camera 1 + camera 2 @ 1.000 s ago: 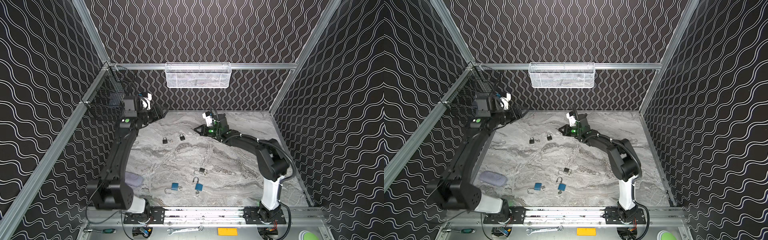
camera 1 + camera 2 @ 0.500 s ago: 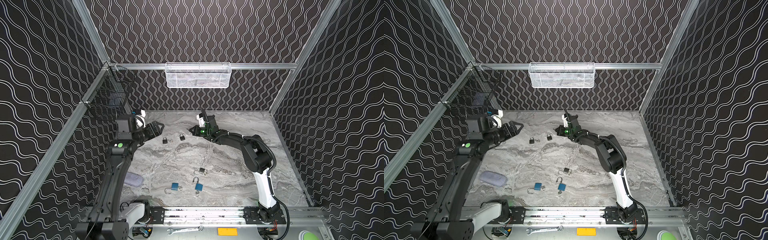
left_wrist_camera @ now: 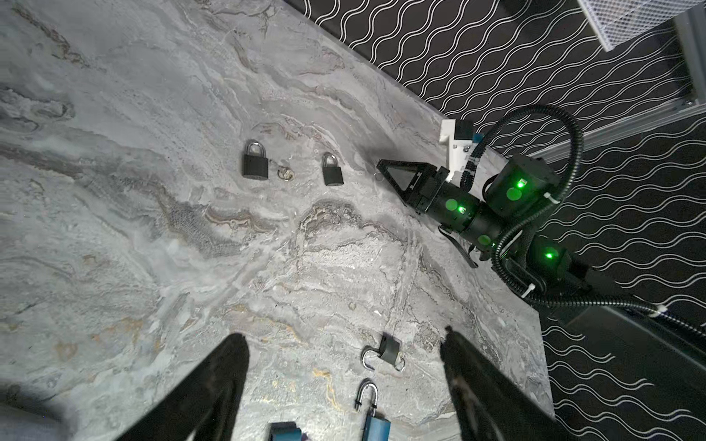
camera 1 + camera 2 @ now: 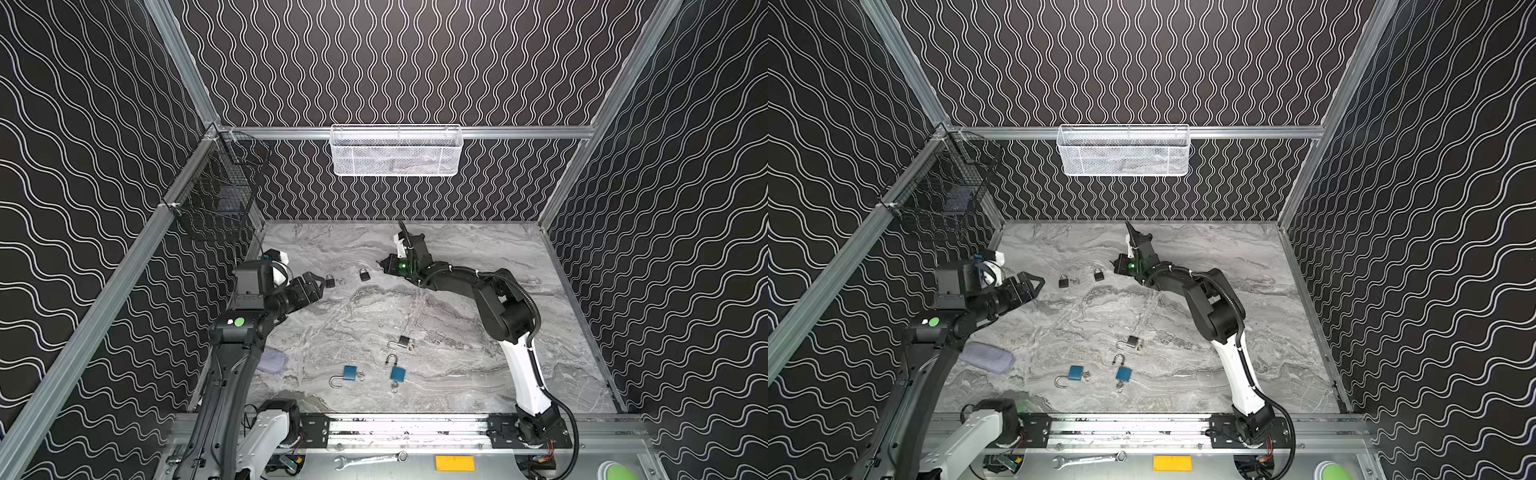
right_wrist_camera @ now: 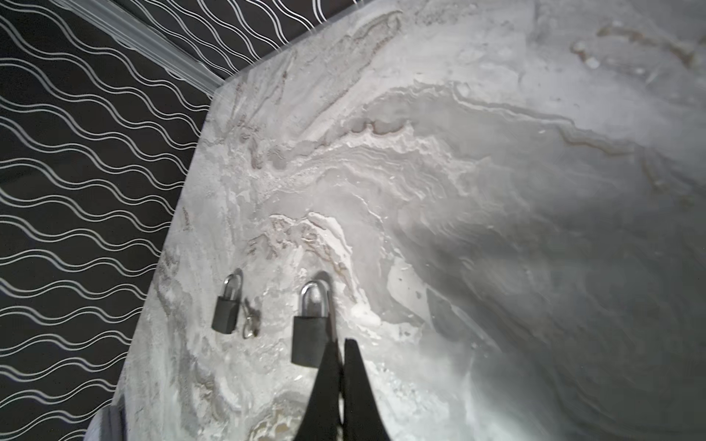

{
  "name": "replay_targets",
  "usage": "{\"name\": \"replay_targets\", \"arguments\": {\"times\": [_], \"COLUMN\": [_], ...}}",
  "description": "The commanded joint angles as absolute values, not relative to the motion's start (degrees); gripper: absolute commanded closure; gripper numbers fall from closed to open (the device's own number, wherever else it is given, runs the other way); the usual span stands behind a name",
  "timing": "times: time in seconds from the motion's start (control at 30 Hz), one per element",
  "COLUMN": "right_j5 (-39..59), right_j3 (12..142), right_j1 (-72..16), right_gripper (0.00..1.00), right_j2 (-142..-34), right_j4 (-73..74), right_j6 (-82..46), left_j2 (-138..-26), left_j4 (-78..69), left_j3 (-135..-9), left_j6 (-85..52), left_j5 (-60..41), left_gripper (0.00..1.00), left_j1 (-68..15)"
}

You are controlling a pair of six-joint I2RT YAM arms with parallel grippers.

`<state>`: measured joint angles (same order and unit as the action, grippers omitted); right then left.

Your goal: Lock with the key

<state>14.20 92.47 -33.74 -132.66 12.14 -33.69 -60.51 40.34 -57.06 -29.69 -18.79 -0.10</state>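
Two shut black padlocks lie at the back of the marble table, with a small key on a ring beside the left padlock. My right gripper is shut, its tips close beside the right padlock. I cannot tell whether it pinches anything. In both top views my left gripper hangs open and empty just left of the left padlock. Nearer the front lie an open dark padlock and two open blue padlocks.
A white mesh basket hangs on the back wall and a black wire basket on the left wall. A grey cloth lies at the front left beside the left arm. A wrench rests on the front rail.
The left arm has come down from the back left corner towards the left padlock, and its jaws have spread wider. The right gripper has come down beside the right padlock, still shut.
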Motion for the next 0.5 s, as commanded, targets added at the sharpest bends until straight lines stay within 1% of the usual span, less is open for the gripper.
{"name": "replay_targets", "arguments": {"times": [0.0,0.2,0.47], "right_j5": [13.9,14.6,14.1], "right_j3": [94.0,94.4,96.0], "right_j1": [-33.8,-33.8,-33.9], "right_gripper": [1.00,1.00,1.00], "right_j2": [-134.2,-135.0,-136.7], "right_j4": [12.1,12.5,11.9], "right_j6": [-35.3,-36.0,-36.9], "left_j2": [-59.6,-59.8,-56.8], "left_j4": [37.6,36.0,37.4], "left_j3": [-55.3,-53.6,-54.2], "left_j6": [-30.8,-31.6,-31.0], "left_j5": [-19.3,-20.5,-17.8], "left_gripper": [0.16,0.08,0.06], "left_j1": [-0.1,-0.1,-0.1]}}
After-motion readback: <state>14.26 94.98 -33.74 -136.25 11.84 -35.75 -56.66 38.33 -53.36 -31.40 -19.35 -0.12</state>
